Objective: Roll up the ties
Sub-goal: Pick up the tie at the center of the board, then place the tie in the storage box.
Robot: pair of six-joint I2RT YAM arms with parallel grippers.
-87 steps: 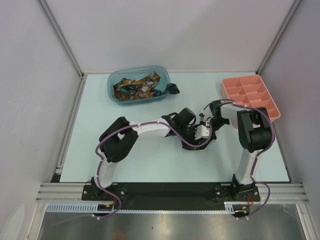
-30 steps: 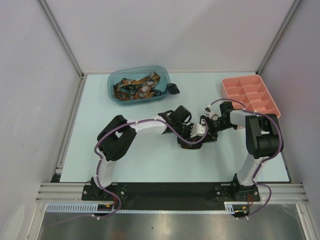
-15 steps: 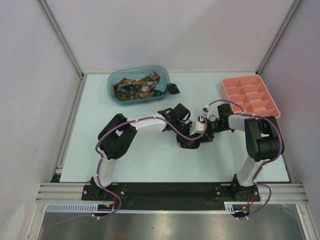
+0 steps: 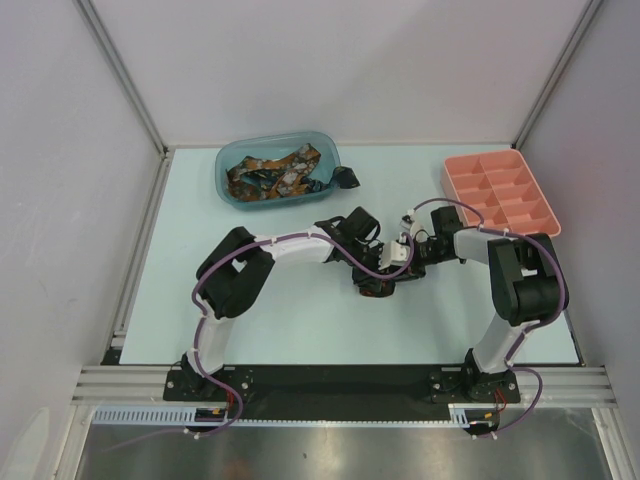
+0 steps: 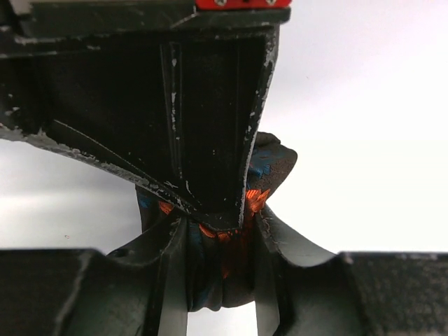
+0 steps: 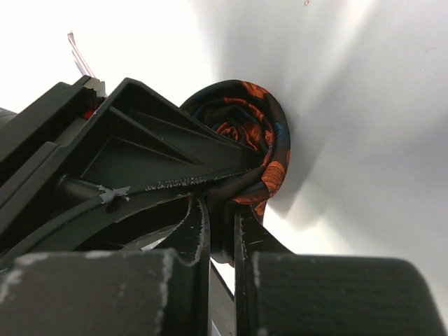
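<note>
Right wrist view showed the rolled tie (image 6: 246, 133) pinched from opposite sides by the left gripper (image 5: 218, 238) and right gripper (image 6: 220, 213).

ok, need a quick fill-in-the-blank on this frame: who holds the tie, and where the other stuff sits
1. The number of grippers shut on the rolled tie is ____: the left gripper and the right gripper.
2. The loose ties lie in the ____ bin.
3. The pink tray sits in the back ____ corner.

Missing words: two; blue; right
</note>
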